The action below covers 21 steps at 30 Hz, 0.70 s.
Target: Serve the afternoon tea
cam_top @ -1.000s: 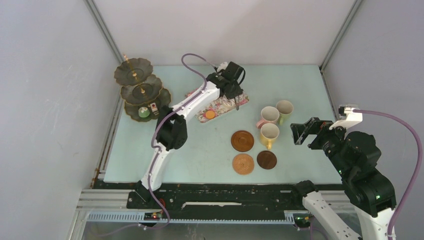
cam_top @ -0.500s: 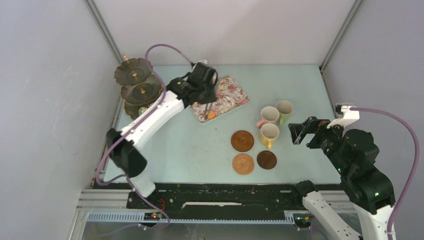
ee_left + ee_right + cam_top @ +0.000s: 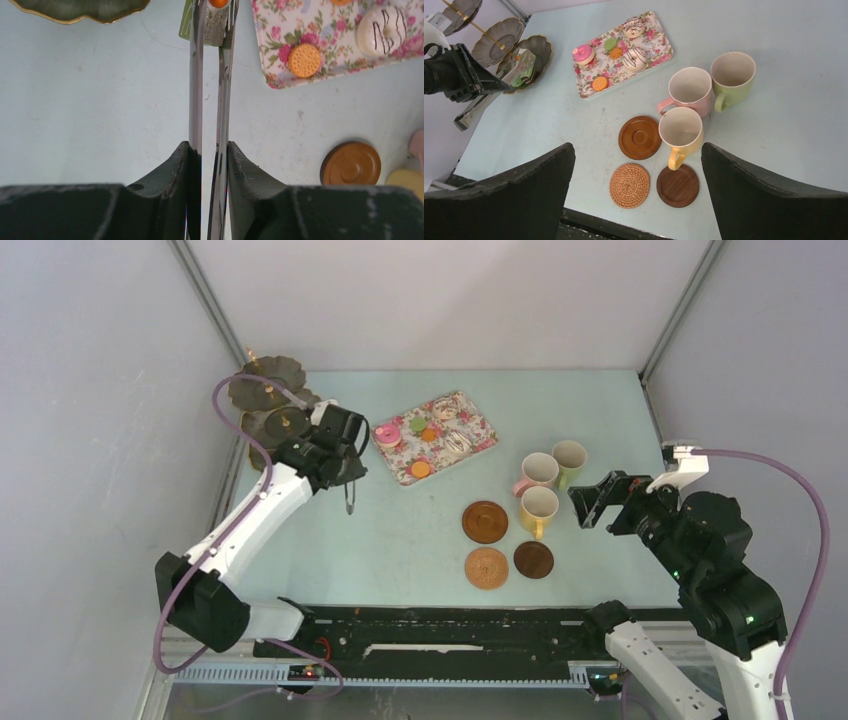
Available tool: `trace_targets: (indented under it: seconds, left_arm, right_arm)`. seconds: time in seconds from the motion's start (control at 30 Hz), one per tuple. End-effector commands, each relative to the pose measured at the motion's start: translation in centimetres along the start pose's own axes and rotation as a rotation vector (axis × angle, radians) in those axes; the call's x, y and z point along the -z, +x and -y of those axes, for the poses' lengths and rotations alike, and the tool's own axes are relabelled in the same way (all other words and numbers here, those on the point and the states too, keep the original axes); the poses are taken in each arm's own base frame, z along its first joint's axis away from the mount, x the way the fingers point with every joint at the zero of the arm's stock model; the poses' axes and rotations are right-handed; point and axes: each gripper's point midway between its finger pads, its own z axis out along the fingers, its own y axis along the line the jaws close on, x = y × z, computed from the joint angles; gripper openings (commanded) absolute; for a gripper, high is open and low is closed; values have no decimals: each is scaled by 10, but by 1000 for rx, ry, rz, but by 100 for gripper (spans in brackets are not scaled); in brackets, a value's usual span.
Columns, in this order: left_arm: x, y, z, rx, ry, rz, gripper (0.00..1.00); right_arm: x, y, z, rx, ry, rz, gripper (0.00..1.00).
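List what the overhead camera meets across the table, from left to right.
tiered stand → left gripper holding the tongs → flowered tray → pink mug → green mug

Flowered rectangular tray (image 3: 482,436) in the upper centre of the top view, flat on pale blue-green table (image 3: 400,540), set at a slant. Long metal tongs (image 3: 195,90) run straight up mid-frame in the left wrist view, arms nearly together, left of the tray's corner, not touching it. Grey walls (image 3: 450,300) surround the table; black rail (image 3: 450,635) along the bottom edge.
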Motion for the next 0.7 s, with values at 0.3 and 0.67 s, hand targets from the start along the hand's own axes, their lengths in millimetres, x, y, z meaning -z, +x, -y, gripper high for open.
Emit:
trace_targets:
  seconds: [0.3,0.67]
  left_arm:
    - [-44,-44,5,317,-58,148,18]
    - [-85,-60,1,367,-148,220,17]
  right_arm:
    - [-7,2,-8,-39,-28,-22,100]
    - [-7,5,-6,-38,-21,-36,100]
